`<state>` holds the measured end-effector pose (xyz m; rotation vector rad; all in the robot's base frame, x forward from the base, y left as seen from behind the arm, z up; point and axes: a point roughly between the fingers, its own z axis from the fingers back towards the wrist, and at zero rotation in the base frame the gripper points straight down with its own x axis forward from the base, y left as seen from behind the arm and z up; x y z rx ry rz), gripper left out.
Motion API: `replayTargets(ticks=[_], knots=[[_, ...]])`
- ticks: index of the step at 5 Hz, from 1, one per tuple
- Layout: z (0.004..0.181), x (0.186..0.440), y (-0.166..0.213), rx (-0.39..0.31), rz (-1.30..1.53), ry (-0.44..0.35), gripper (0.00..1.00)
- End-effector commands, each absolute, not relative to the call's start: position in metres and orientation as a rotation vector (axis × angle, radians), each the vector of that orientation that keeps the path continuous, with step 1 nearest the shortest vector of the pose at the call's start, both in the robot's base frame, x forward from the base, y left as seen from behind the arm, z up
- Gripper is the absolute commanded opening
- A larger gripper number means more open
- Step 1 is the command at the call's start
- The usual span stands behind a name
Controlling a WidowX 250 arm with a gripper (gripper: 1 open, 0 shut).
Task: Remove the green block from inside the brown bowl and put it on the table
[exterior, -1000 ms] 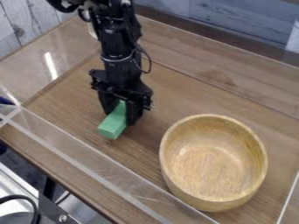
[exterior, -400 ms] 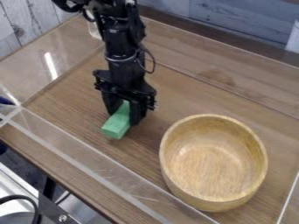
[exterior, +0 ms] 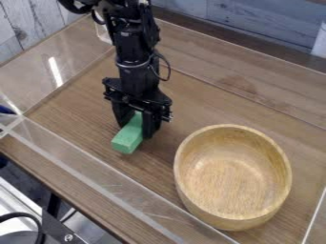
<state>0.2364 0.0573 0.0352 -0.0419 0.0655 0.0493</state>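
Down at the left of the table (exterior: 223, 71): black gripper (exterior: 136, 122), pointed straight at the wood, fingers either side of the upper end of the green block (exterior: 126, 139). Jaws parted about as wide as the block and set against its sides, pinching it. Block out of the brown bowl (exterior: 234, 174), its lower end poking out toward the near wall, upper end hidden between the fingers. Whether it sits flat on the wood or hangs just off it, cannot tell; the angle of the top end is masked by the gripper.

Bowl well apart to the right and nearer the camera, upright, hollow showing only pale grain. Thick rim close to the near clear wall (exterior: 90, 176) but touching or not, hard to say.

Above the gripper, the black arm (exterior: 132, 43) rising up and out of the top edge, cables bunched along it, blocking the stretch of table behind. Clear low walls around the tabletop: one along the near left edge, catching glare, another faintly visible along the far side. Beyond the far wall, whitish planks (exterior: 32, 19) at upper left and a dark strip at upper right. Nothing between block and bowl but bare wood. At lower left, outside the wall, a dark frame and a loop of cable (exterior: 15, 227), blurred.
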Motion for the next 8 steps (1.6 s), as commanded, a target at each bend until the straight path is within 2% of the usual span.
replayTargets(ticks=[1,4,8], knots=[[0.051,0.250,0.062,-0.027,0.055,-0.001,0.00],[0.053,0.247,0.067,-0.028,0.061,0.010,0.00],[0.064,0.247,0.068,-0.041,0.069,0.010,0.00]])
